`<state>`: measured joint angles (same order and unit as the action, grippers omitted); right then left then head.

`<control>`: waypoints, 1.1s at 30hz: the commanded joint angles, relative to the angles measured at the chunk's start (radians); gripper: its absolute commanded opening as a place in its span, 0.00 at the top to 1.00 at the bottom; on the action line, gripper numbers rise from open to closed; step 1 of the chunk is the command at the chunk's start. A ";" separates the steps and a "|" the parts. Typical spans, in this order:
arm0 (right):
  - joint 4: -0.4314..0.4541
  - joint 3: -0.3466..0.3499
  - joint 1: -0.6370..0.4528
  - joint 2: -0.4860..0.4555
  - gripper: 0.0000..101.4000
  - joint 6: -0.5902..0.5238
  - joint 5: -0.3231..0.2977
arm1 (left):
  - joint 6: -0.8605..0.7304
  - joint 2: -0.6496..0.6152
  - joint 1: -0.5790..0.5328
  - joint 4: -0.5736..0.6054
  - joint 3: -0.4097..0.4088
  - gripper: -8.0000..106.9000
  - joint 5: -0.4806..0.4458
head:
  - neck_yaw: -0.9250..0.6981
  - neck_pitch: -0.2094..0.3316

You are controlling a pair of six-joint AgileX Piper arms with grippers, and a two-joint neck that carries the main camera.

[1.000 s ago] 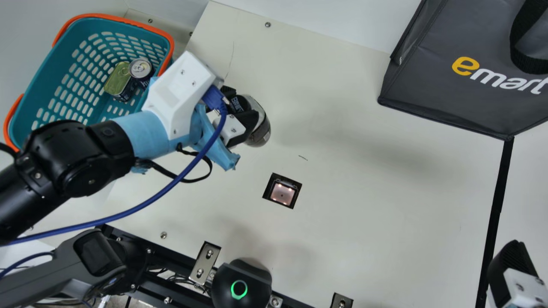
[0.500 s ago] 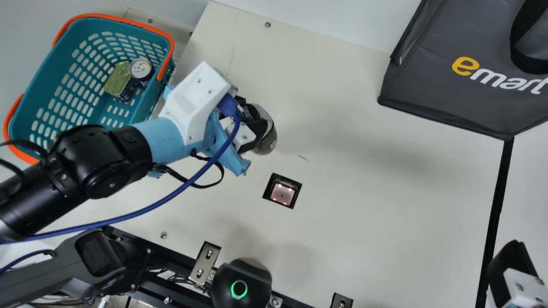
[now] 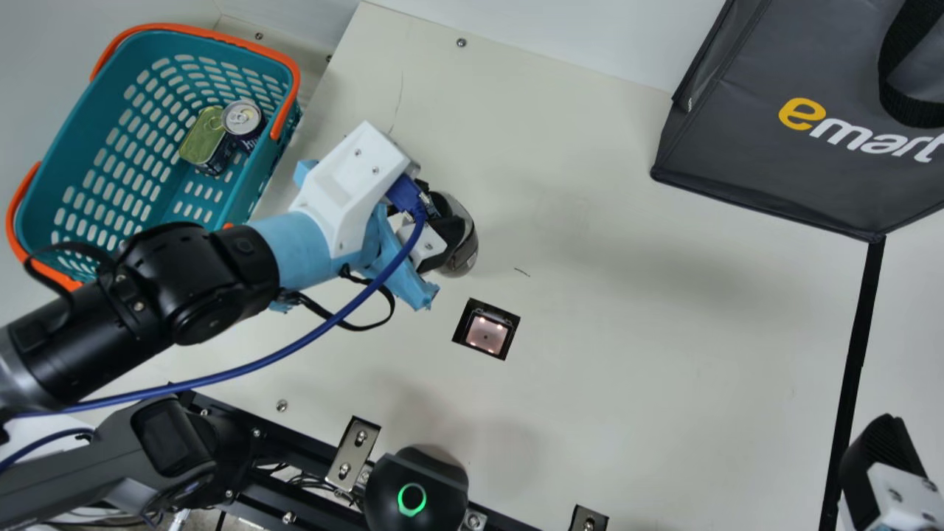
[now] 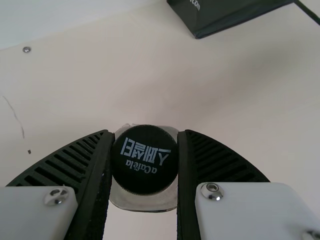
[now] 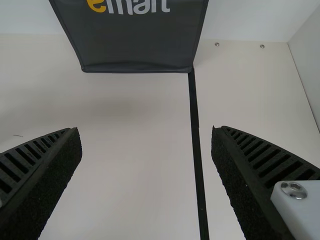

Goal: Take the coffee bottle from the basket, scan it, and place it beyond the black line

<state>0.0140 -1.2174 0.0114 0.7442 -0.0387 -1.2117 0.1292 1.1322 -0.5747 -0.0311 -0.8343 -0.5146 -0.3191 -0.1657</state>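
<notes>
Left of centre in the main view, my left gripper (image 3: 435, 221) is shut on the coffee bottle (image 3: 463, 247), between the basket (image 3: 254, 177) and the scanner window (image 3: 487, 333). The left wrist view has the bottle's black cap (image 4: 145, 159) pinched between both fingers of my left gripper (image 4: 145, 162), its clear body below. My right gripper (image 3: 881, 464) is at the main view's lower right, beside the black line (image 3: 859, 332). Seen from its wrist, the right gripper (image 5: 146, 150) stands wide open, the black line (image 5: 196, 135) running between its fingers.
A can (image 3: 242, 118) and a green-lidded tin (image 3: 203, 136) lie in the basket. The dark shopping bag (image 3: 782, 162) stands at the back right, one corner at the black line's far end. A black device with a green ring (image 3: 411, 499) sits at the near edge.
My left arm has moved right and toward the near edge, carrying the bottle away from the basket and closer to the scanner window. My right gripper has stayed still.
</notes>
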 commanded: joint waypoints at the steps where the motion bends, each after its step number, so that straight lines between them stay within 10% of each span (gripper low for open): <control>1: 0.000 0.000 0.000 0.000 0.10 0.000 0.000 | 0.000 0.002 0.001 0.000 0.006 0.84 0.005 | -0.002 0.027; 33: 0.000 0.000 0.000 0.000 0.10 0.000 -0.001 | -0.002 0.048 -0.019 -0.005 0.043 0.84 0.049 | -0.002 0.027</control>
<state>0.0140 -1.2174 0.0114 0.7442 -0.0387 -1.2127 0.1297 1.1783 -0.5929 -0.0360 -0.7930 -0.4660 -0.3191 -0.1641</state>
